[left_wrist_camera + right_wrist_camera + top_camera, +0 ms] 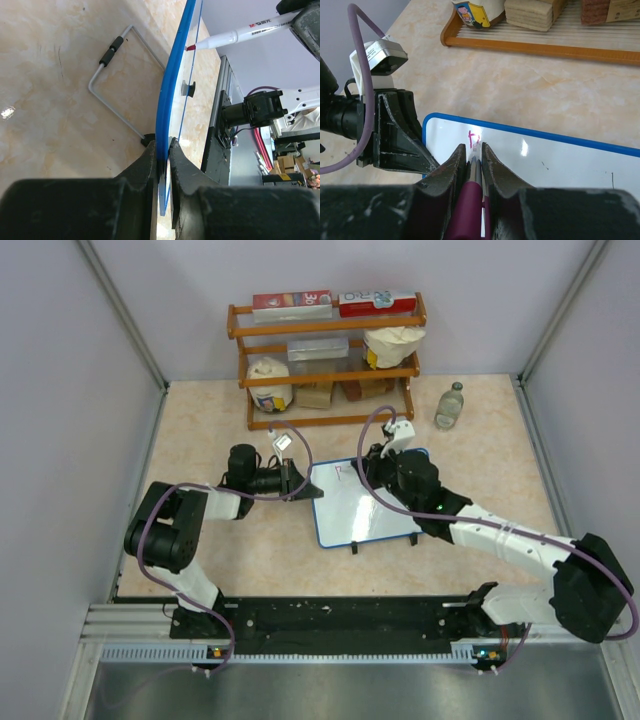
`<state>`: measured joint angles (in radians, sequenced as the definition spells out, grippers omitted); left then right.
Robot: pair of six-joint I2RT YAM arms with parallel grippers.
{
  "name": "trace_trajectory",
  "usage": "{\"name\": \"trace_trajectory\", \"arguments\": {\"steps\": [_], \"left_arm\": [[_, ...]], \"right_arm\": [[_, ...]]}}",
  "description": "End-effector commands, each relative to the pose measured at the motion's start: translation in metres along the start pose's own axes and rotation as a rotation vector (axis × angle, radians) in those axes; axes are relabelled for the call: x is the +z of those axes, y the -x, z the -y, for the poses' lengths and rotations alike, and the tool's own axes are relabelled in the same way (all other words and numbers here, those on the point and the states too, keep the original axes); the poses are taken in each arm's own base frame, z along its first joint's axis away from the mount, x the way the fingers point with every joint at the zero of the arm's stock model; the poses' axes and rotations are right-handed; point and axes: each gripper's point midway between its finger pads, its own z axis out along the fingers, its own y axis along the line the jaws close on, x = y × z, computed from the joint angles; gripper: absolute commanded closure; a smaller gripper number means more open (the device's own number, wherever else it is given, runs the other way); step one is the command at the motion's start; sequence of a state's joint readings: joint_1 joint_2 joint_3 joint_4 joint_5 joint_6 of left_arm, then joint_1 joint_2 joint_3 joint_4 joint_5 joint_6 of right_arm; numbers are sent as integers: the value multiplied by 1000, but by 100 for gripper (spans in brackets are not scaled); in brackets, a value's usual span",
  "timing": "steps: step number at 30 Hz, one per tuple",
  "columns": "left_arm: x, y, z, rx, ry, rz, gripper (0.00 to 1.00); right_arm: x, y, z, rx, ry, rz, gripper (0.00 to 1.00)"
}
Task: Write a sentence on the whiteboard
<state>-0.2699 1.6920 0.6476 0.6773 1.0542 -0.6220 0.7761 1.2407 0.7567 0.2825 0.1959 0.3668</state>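
The whiteboard (365, 510) lies tilted on the table, glossy white inside a blue frame (172, 75). My left gripper (164, 145) is shut on the frame's left edge (312, 490), one finger on each face. My right gripper (474, 147) is shut on a marker (467, 210) with a white body. The marker's tip (190, 47) is at the board's upper left corner. Of the sentence, only a few short pink strokes (474, 136) show just ahead of the tip. In the top view the right gripper (372, 468) hangs over the board's top edge.
A wooden rack (325, 360) with boxes and bags stands at the back. A clear bottle (450, 405) stands to its right. The board's wire stand (107, 75) lies on the table behind it. Two small black feet (355, 548) stick out from the board's near edge.
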Motion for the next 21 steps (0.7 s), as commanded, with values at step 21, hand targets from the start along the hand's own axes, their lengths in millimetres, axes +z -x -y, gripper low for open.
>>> {"name": "trace_trajectory", "arguments": {"steps": [21], "left_arm": [[2,1,-8,23,28,5,100]], "right_arm": [[-5,-15,6,26,-16,-23,100]]}}
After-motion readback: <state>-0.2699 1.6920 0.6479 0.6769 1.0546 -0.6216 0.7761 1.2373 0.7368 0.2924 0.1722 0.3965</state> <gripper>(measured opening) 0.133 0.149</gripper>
